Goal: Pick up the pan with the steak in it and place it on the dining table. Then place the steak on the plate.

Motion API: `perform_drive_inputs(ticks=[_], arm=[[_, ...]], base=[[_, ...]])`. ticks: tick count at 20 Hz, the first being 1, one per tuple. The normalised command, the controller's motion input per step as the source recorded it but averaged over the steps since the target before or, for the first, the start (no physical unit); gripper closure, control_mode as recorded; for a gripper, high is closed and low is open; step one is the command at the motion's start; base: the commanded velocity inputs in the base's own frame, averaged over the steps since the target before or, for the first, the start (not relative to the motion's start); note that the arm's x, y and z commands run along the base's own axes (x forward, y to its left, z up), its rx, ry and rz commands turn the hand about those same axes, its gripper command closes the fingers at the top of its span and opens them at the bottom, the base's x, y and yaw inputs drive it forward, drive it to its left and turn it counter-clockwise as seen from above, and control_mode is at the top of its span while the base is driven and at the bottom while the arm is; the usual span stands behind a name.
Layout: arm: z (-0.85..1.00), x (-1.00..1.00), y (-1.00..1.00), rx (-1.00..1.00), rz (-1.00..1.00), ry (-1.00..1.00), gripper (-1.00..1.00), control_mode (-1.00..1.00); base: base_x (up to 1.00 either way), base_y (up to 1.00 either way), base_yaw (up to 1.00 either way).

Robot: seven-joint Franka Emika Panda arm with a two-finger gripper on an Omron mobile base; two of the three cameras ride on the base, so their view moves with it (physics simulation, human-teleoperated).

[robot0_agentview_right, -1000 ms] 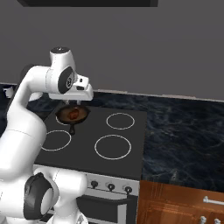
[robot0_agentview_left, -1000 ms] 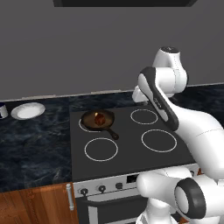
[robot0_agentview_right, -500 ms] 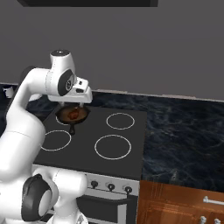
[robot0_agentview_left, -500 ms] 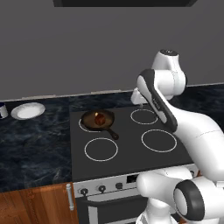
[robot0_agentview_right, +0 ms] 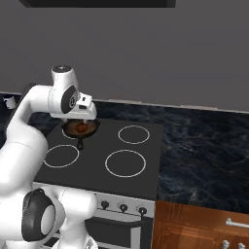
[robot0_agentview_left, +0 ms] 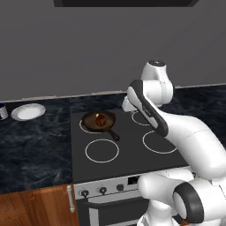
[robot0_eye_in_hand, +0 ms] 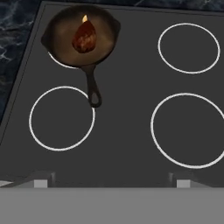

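Observation:
The dark pan [robot0_eye_in_hand: 81, 37] sits on the back left ring of the cooktop, with its black handle [robot0_eye_in_hand: 92, 87] pointing toward the front. The reddish-brown steak [robot0_eye_in_hand: 85, 37] lies in the middle of it, with a tiny yellowish bit beside it. My gripper [robot0_eye_in_hand: 112, 180] is open above the cooktop, nearer than the pan and touching nothing. From the right base view the gripper [robot0_agentview_right: 82, 118] hangs just above the pan [robot0_agentview_right: 80, 128]. The white plate [robot0_agentview_left: 28, 111] rests on the dark marbled dining table top [robot0_agentview_left: 31, 145], left of the pan [robot0_agentview_left: 99, 121].
The grey cooktop [robot0_agentview_left: 128, 150] has four white rings and knobs along its front. A small cup [robot0_agentview_left: 2, 111] stands left of the plate. More marbled counter [robot0_agentview_right: 204, 155] runs to the right. A grey wall closes the back.
The jaws have gone from partly closed to wide open. The arm has come down and toward the pan, and the pan and steak have stayed put.

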Motion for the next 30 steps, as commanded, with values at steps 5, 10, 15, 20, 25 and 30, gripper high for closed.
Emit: perform_drive_inputs(ticks=[5,10,15,20,25,30], arm=[[-0.45,0.34,0.34,0.01,0.00,0.00,-1.00,-1.00],[-0.46,0.36,0.27,0.02,0.00,0.00,-1.00,-1.00],[-0.38,0.31,0.19,0.02,0.00,0.00,-1.00,-1.00],[-0.33,0.30,0.15,0.01,0.00,0.00,-1.00,-1.00],[-0.33,0.32,0.12,0.00,0.00,-0.01,-1.00,-1.00],[-0.31,0.28,0.03,0.00,0.00,-0.01,-1.00,-1.00]], base=[[0.00,0.00,0.00],[0.00,0.00,0.00],[0.00,0.00,0.00],[0.00,0.00,0.00],[0.00,0.00,0.00],[0.00,0.00,0.00]])
